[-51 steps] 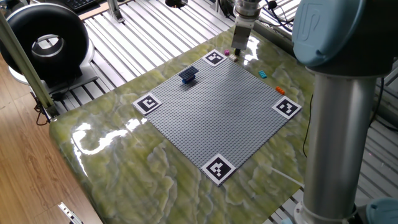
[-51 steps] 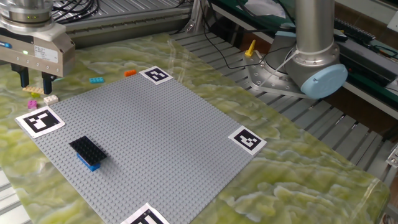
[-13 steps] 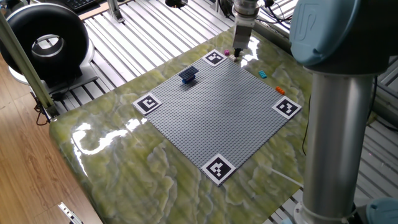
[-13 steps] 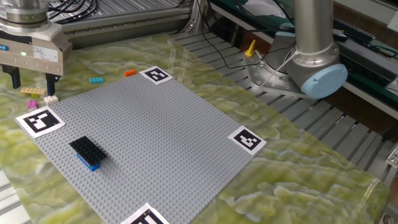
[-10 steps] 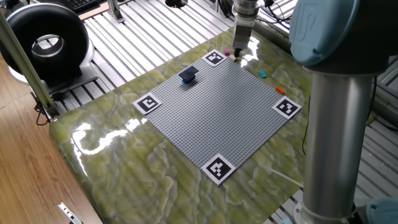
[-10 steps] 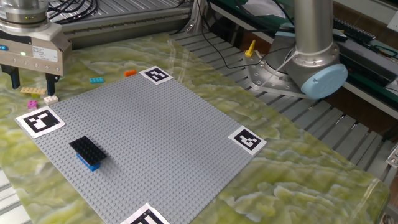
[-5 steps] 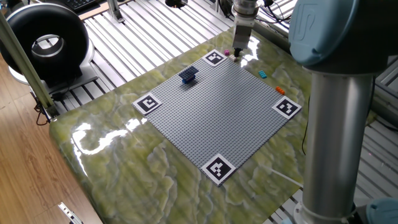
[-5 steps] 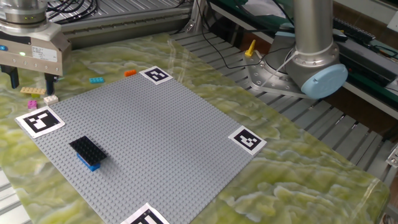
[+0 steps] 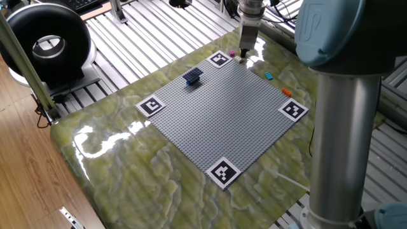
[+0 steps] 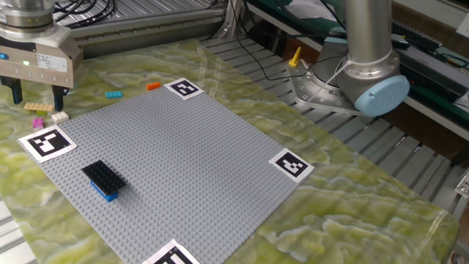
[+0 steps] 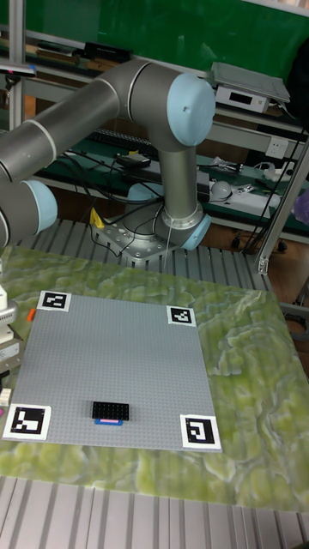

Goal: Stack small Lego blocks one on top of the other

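Note:
My gripper (image 10: 37, 94) hangs open over the table's far-left corner, just off the grey baseplate (image 10: 183, 161). Nothing sits between its fingers. Under it lie a tan brick (image 10: 37, 107), a magenta brick (image 10: 38, 122) and a pale brick (image 10: 60, 116). A cyan brick (image 10: 113, 94) and an orange brick (image 10: 153, 86) rest on the table further right. A black brick sits stacked on a pink one, which is on a blue one (image 10: 102, 178) on the baseplate. In the one fixed view the gripper (image 9: 243, 55) stands beside the magenta brick (image 9: 232, 55), with the stack (image 9: 193, 77) to its left.
Black-and-white marker squares (image 10: 46, 141) sit at the baseplate's corners. The arm's base (image 10: 366, 81) stands off the table's far right side. A black ring-shaped device (image 9: 44, 41) stands beyond the table edge. Metal slats surround the marbled tabletop (image 10: 352, 198).
Compared with about five seconds ago the gripper's fingers stand wider apart. Over the last second nothing has visibly moved.

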Tool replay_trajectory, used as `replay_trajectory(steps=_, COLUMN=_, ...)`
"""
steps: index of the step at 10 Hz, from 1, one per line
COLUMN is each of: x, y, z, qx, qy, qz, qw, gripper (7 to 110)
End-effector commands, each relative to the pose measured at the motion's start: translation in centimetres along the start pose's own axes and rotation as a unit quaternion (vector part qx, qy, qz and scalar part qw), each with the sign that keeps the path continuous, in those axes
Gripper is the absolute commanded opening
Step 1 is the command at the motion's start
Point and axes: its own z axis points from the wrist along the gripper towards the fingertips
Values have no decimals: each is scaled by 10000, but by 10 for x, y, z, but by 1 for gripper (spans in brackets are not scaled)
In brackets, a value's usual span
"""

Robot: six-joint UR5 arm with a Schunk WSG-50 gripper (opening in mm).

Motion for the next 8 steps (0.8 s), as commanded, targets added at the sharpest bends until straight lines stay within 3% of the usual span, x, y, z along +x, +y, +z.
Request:
replay_trajectory(steps=1, x=-2, y=0, z=-1, qx=-24, qy=-59, qz=36, qw=10000, gripper=66)
replay_trajectory(steps=6, x=-3, y=0, z=-1, qx=-18, qy=-54, qz=58, qw=10000, gripper=66)
replay_trajectory(steps=7, x=-3, y=0, z=-1, qx=-18, qy=-54, qz=58, qw=10000, gripper=44)
replay_trajectory(steps=8, x=-3, y=0, z=0, qx=-18, qy=-54, qz=58, qw=10000, gripper=44)
